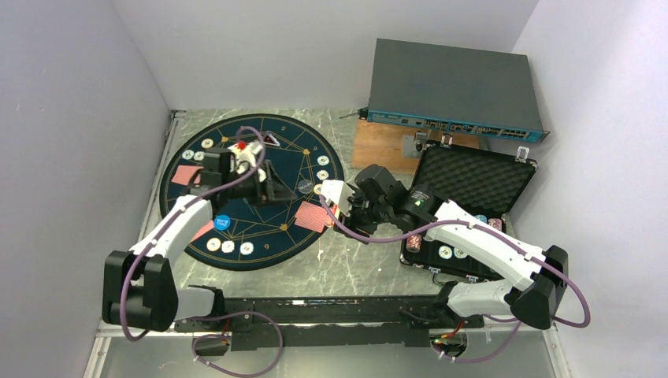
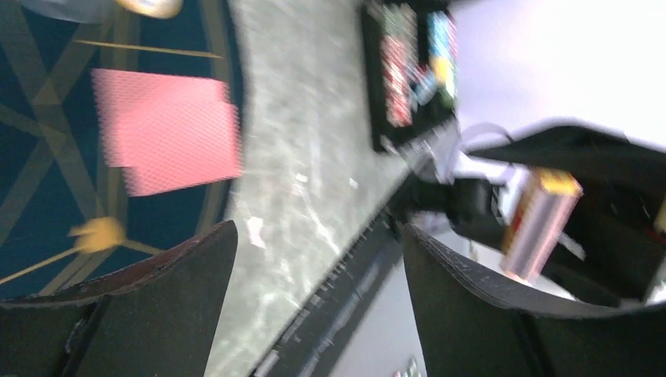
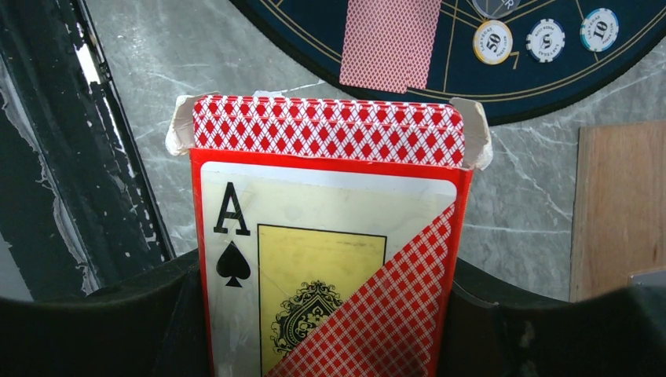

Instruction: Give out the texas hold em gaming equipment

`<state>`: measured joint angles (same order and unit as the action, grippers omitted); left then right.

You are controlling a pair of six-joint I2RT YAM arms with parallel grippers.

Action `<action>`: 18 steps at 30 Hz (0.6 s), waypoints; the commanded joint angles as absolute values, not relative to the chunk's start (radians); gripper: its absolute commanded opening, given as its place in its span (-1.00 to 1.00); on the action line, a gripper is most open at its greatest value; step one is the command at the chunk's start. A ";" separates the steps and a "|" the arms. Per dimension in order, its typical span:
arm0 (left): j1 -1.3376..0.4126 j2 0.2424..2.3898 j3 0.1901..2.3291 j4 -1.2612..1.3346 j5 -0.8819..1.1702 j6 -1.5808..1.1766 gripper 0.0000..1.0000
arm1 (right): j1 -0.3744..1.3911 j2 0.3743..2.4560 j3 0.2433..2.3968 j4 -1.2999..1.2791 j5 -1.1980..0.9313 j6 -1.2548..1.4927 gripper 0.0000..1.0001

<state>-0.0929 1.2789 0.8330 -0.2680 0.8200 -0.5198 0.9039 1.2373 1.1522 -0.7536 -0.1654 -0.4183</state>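
Where the right arm reaches across the marble-patterned table (image 1: pixel 331 264), the right gripper (image 3: pixel 330 314) is clamped on an opened card box (image 3: pixel 330 236), one finger against each side. The box stands upright in the jaws with its flaps folded outward. A red-backed deck shows at its mouth and an ace of spades is printed on its face. In the top view the box is held over the right rim of the round navy mat (image 1: pixel 268 236).

The left gripper (image 1: pixel 272 187) hangs over the middle of the mat with its jaws parted. The left wrist view is blurred, but nothing shows between the two fingers (image 2: pixel 157 314).

Playing cards: a pair of red-backed cards (image 1: pixel 311 216) lies face down and overlapping at the mat's lower right edge, close to the held box. A second lot (image 1: pixel 187 175) lies at the left edge. A further card (image 1: pixel 203 231) shows partly beneath the left arm at the lower left.

Poker chips: three whitish chips (image 1: pixel 228 246) sit in a row at the mat's near edge. Others (image 1: pixel 207 143) lie at the upper left, and more (image 1: pixel 322 168) lie along the right side. In the right wrist view, two of those on the right read 50 (image 3: pixel 492 41) and 10 (image 3: pixel 599 30).

A blue disc (image 1: pixel 222 223) lies flat on the mat beside the left forearm.

The black foam-lined case (image 1: pixel 473 177) stands open at the right of the table. More chips (image 1: pixel 453 253) sit in its tray, partly under the right arm.
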 commanded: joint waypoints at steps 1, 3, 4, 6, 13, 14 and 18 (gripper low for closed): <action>-0.266 1.255 0.836 -0.146 1.034 -0.580 0.67 | 0.908 1.236 1.188 -0.691 -0.188 -0.421 -1.00; -0.324 1.244 0.831 -0.070 1.059 -0.613 0.67 | 0.910 1.239 1.194 -0.695 -0.192 -0.420 -1.00; -0.347 1.240 0.836 -0.056 1.064 -0.614 0.68 | 0.911 1.243 1.197 -0.698 -0.193 -0.420 -1.00; -0.391 1.242 0.857 -0.051 1.081 -0.603 0.68 | 0.913 1.247 1.202 -0.698 -0.195 -0.417 -1.00; -0.480 1.252 0.890 -0.058 1.065 -0.591 0.62 | 0.917 1.261 1.215 -0.699 -0.205 -0.414 -1.00; -0.487 1.254 0.891 -0.054 1.056 -0.591 0.61 | 0.919 1.262 1.218 -0.699 -0.206 -0.413 -1.00; -0.494 1.273 0.907 -0.049 1.043 -0.602 0.56 | 0.922 1.263 1.224 -0.701 -0.208 -0.416 -1.00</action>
